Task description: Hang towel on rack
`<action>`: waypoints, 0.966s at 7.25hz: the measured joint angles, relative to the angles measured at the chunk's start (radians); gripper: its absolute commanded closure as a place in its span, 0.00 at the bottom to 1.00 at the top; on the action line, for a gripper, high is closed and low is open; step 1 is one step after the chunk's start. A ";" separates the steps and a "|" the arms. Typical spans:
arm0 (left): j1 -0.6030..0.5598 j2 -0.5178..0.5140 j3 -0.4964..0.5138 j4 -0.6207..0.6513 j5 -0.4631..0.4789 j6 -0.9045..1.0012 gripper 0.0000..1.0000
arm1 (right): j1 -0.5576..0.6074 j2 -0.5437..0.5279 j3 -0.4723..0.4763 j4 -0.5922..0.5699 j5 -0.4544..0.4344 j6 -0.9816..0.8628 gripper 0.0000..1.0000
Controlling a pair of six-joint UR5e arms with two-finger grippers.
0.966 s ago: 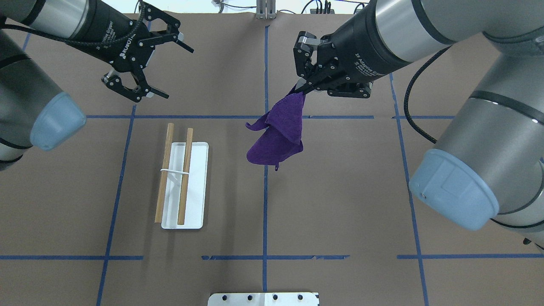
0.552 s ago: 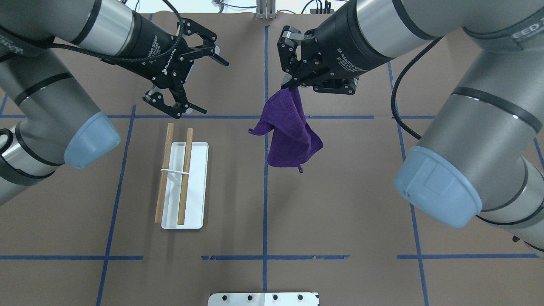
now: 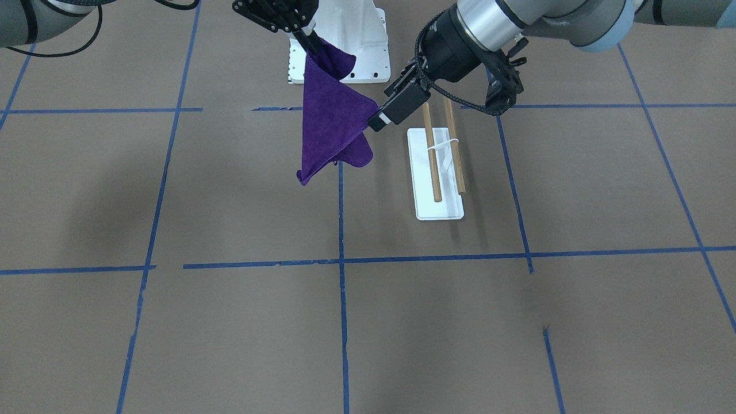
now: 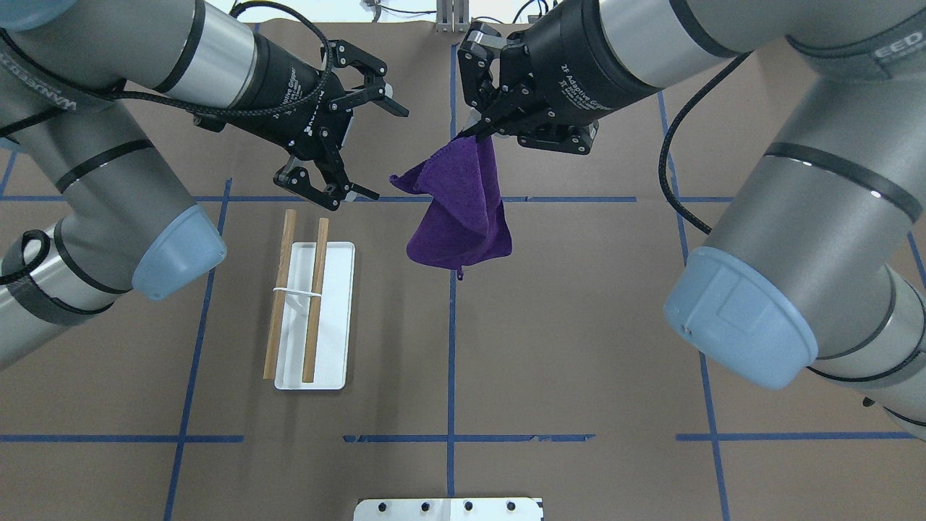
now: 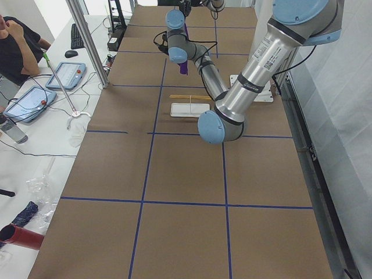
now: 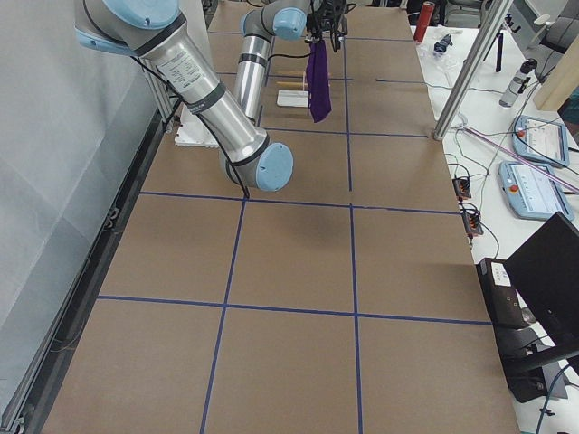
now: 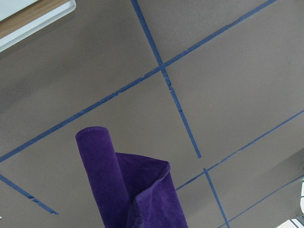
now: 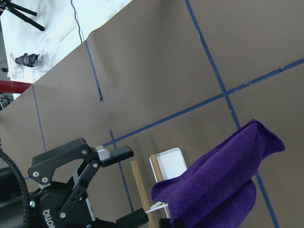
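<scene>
The purple towel hangs folded in the air from one corner, above the table's middle line. My right gripper is shut on that top corner; it also shows in the front view with the towel below it. My left gripper is wide open just left of the towel, its jaws on either side of the towel's left flap. The rack, two brown dowels on a white base, stands on the table below and left of the towel, bare. It also shows in the front view.
The white bolted pedestal sits at the near table edge. Blue tape lines cross the brown table. Beyond the far edge are a side table with tablets and a person.
My left arm has swung right, bringing its open gripper up to the towel's left side. My right gripper moved slightly left and up, and the towel swung left.
</scene>
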 measured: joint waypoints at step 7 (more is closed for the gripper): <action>0.025 -0.001 -0.002 -0.045 0.036 -0.027 1.00 | 0.000 0.019 -0.006 0.037 -0.014 0.054 1.00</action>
